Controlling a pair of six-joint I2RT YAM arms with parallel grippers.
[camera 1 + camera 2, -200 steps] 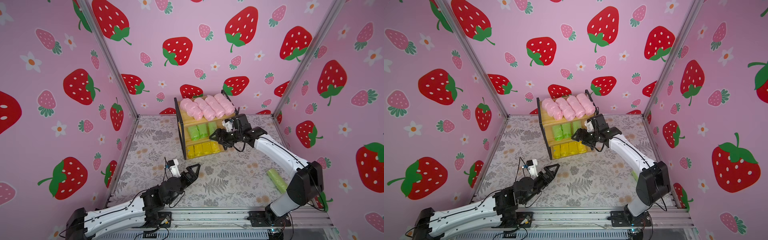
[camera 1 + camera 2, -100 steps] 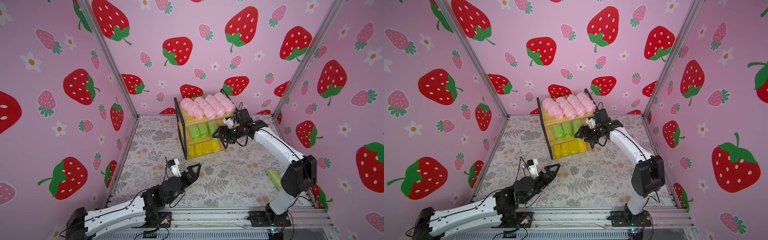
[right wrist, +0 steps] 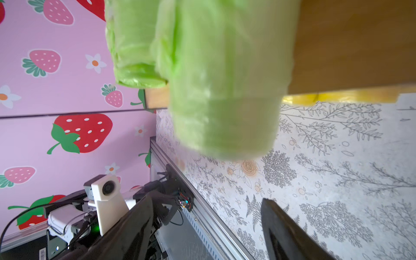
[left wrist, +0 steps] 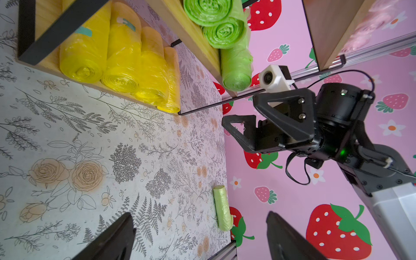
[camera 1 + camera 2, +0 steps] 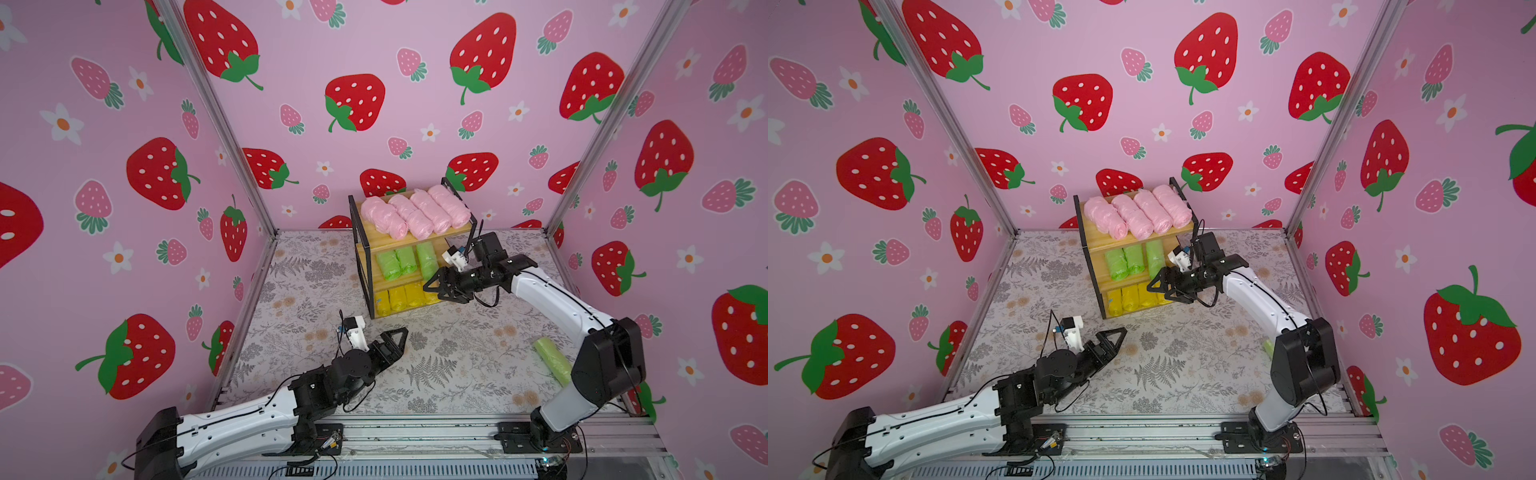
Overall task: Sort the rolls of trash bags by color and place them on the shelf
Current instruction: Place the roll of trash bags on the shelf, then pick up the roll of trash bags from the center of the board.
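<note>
R gripper [image 5: 433, 291] is spread w/ nothing btwn its fingers, tips just in front of the shelf [image 5: 376, 241] at its right end, about level w/ the lower two tiers. L gripper [image 5: 398, 335] is also spread wide & empty over the floral mat [image 5: 449, 365], well apart from the shelf. Shelf holds 4 pink rolls [image 5: 415, 212] on top, 3 green rolls [image 5: 405, 261] on the mid tier (rightmost pokes past the board's front edge) & 4 yellow rolls [image 5: 400, 297] at bottom; a 4th green roll [image 5: 552, 360] lies loose on the mat near the R arm [image 5: 552, 299].
</note>
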